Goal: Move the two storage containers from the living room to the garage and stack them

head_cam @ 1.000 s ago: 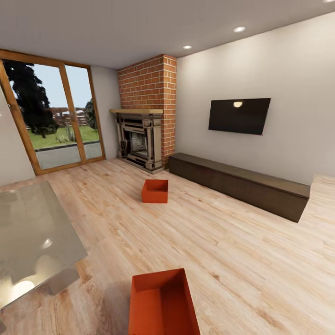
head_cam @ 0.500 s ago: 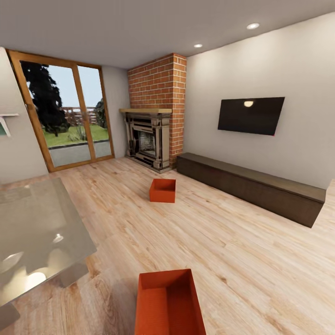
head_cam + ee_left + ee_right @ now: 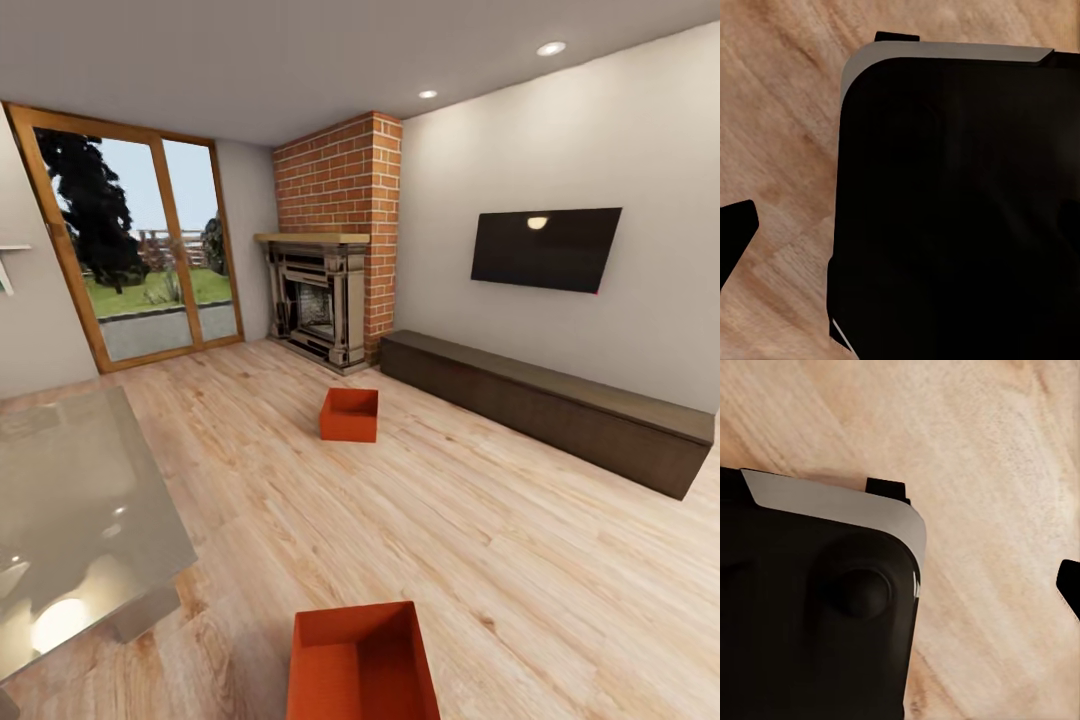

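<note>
We see a glass table at left, then one storage container on the wood floor nearest us, the second container near the brick fireplace. Rightward, a dark cabinet sits under the wall screen. We cannot tell either gripper's state.

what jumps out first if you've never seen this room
Two orange-red storage containers on the light wood floor: the near container at the head view's bottom edge, the far container lying in front of the red-brick fireplace. Next, the black wall screen above the long dark cabinet.
</note>
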{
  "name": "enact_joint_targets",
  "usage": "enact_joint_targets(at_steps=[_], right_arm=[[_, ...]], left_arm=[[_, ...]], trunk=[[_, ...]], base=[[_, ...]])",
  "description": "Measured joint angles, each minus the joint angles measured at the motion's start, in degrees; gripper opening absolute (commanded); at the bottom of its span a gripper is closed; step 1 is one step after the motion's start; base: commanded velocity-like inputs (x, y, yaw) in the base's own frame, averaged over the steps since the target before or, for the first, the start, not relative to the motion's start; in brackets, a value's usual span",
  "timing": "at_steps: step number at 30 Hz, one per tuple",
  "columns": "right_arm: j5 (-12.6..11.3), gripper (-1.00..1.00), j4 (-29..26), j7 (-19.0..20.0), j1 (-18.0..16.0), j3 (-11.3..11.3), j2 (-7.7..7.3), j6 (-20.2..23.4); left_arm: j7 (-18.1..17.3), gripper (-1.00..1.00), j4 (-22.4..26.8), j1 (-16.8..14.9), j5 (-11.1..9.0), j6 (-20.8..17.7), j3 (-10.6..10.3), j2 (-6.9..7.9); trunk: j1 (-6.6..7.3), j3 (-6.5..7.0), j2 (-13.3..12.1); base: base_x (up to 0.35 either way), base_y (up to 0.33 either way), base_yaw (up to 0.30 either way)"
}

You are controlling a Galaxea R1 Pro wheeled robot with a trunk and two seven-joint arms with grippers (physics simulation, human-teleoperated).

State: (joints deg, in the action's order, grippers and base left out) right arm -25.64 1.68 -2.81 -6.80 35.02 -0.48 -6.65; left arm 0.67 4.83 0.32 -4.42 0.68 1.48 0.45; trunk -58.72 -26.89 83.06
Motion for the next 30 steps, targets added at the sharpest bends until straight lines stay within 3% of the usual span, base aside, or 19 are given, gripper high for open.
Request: enact_joint_targets(at_steps=[11,19,30], right_arm=[[0.0,1.0,0.0,0.0,0.0,0.0,0.01,0.0],[0.0,1.0,0.0,0.0,0.0,0.0,0.01,0.0],[0.0,1.0,0.0,0.0,0.0,0.0,0.06,0.0]], left_arm=[[0.1,1.0,0.1,0.0,0.0,0.0,0.0,0.0],[0.1,1.0,0.1,0.0,0.0,0.0,0.0,0.07],[0.1,1.0,0.1,0.0,0.0,0.0,0.0,0.09]], trunk=[[-0.01,0.0,0.0],[-0.01,0.0,0.0],[-0.01,-0.04,0.0]], base=[[0.008,-0.005,0.0],[0.0,-0.215,0.0],[0.0,-0.028,0.032]])
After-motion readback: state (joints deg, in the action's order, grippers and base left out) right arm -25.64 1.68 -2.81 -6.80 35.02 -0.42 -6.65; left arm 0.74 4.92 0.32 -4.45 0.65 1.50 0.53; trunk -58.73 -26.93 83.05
